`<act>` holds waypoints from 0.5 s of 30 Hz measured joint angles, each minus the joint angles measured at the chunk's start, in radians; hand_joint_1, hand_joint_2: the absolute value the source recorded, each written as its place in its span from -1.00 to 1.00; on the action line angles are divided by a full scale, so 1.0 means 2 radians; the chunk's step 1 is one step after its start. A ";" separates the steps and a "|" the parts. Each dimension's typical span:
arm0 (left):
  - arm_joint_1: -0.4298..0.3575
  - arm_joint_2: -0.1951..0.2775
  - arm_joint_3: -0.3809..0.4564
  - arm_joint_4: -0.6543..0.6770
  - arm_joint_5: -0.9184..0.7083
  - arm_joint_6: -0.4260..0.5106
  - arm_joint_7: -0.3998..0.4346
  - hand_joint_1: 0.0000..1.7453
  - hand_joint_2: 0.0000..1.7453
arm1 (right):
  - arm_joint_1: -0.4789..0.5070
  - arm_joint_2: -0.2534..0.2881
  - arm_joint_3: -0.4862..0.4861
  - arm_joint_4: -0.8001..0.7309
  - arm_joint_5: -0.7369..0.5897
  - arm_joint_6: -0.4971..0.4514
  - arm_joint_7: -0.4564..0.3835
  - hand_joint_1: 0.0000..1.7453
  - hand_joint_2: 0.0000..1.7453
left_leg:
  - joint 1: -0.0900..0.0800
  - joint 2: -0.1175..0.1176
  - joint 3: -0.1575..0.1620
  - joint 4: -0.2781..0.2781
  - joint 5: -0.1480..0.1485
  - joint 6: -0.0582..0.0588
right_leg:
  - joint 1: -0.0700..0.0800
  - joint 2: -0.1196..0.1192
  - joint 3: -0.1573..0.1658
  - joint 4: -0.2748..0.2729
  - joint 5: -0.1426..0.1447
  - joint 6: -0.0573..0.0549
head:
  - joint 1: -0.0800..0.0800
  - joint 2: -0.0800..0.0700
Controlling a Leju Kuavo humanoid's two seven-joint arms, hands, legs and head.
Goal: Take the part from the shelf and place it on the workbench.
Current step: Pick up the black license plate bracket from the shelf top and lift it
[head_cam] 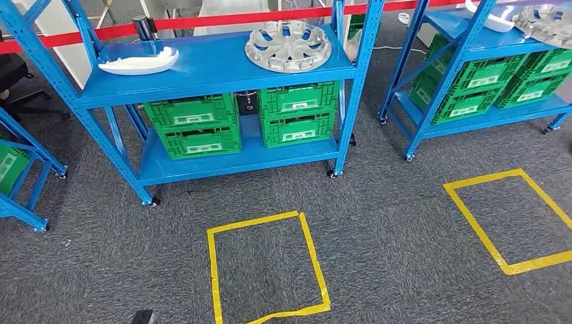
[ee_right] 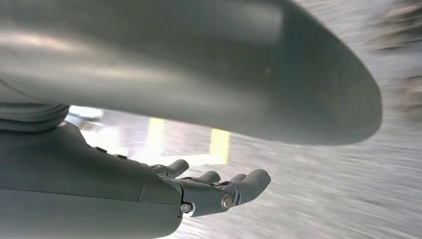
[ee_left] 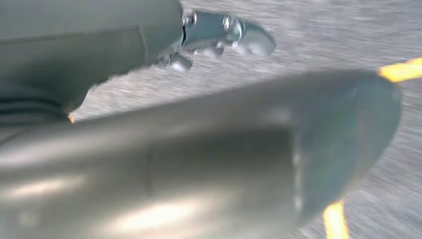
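**Parts rest on the blue shelf while both hands hang empty over the carpet**

At the far left of the head view stands part of another blue rack (head_cam: 23,169) with a green crate (head_cam: 9,165) in it. Next comes the blue shelf (head_cam: 216,71) on castors, facing the camera. On the left of its top board lies a white curved part (head_cam: 138,63), long and flat, with a dark cylinder (head_cam: 143,27) standing just behind it. On the right of the same board lies a silver wheel cover (head_cam: 289,46), flat, spokes up, well apart from the white part. Below, on the lower board, four green crates (head_cam: 241,120) sit in two stacks of two, side by side. A red barrier tape (head_cam: 229,19) runs behind the shelf.

On the grey carpet (head_cam: 378,223) in front of the shelf is a yellow tape square (head_cam: 266,266). Further right is a second yellow tape square (head_cam: 512,219), and behind it a second blue shelf (head_cam: 472,67) with more green crates (head_cam: 499,81) and another silver wheel cover (head_cam: 546,23) on top.

In the left wrist view the left hand (ee_left: 209,129) hangs above the carpet; the thick thumb is blurred and close, the darker fingers (ee_left: 224,35) are stretched away from it, holding nothing. In the right wrist view the right hand (ee_right: 199,124) does likewise: its fingers (ee_right: 219,186) lie straight, side by side, apart from the thumb, empty
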 joint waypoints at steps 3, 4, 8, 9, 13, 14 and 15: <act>0.027 -0.001 0.000 0.030 0.000 0.000 0.001 -1.00 -1.00 | -0.028 0.000 0.000 -0.031 0.000 0.000 0.000 -1.00 -1.00 | 0.000 0.004 0.005 0.004 -0.002 -0.006 | 0.000 0.000 0.002 -0.004 0.000 -0.011 | 0.000 0.000; 0.041 -0.001 0.000 0.046 0.000 0.000 0.001 -1.00 -1.00 | -0.042 0.001 0.000 -0.047 0.000 0.000 0.000 -1.00 -1.00 | 0.000 0.005 0.007 0.008 -0.003 -0.009 | -0.002 0.001 0.006 -0.005 0.006 -0.016 | -0.001 0.000; 0.090 0.000 0.000 0.113 0.000 0.000 0.001 -1.00 -1.00 | -0.096 0.002 0.000 -0.114 0.000 0.000 -0.001 -1.00 -1.00 | 0.001 0.009 -0.037 0.085 -0.027 -0.018 | -0.004 0.005 0.020 -0.009 0.003 -0.027 | -0.006 0.000; 0.100 0.001 0.000 0.128 0.000 0.000 0.002 -1.00 -1.00 | -0.107 0.001 0.000 -0.128 0.000 0.000 -0.001 -1.00 -1.00 | 0.002 0.009 -0.058 0.114 -0.041 -0.020 | -0.004 0.008 0.021 -0.009 0.001 -0.028 | -0.008 0.000; 0.119 0.003 0.000 0.153 0.000 0.000 0.001 -1.00 -1.00 | -0.120 0.001 0.000 -0.153 0.000 0.000 0.000 -1.00 -1.00 | 0.005 0.011 -0.079 0.097 -0.013 -0.021 | -0.004 0.015 0.032 -0.009 -0.009 -0.025 | -0.009 0.000; 0.115 0.003 0.000 0.150 0.000 0.000 0.001 -1.00 -1.00 | -0.114 0.001 0.000 -0.150 0.000 0.000 0.001 -1.00 -1.00 | 0.005 0.013 -0.068 0.065 0.011 -0.020 | -0.005 0.014 0.036 -0.009 -0.012 -0.023 | -0.009 0.000; 0.106 0.003 0.000 0.143 0.000 0.000 0.000 -1.00 -1.00 | -0.106 0.001 0.000 -0.145 0.000 0.000 0.001 -1.00 -1.00 | 0.003 0.015 -0.060 0.039 0.019 -0.019 | -0.004 0.013 0.039 -0.010 -0.015 -0.020 | -0.009 0.000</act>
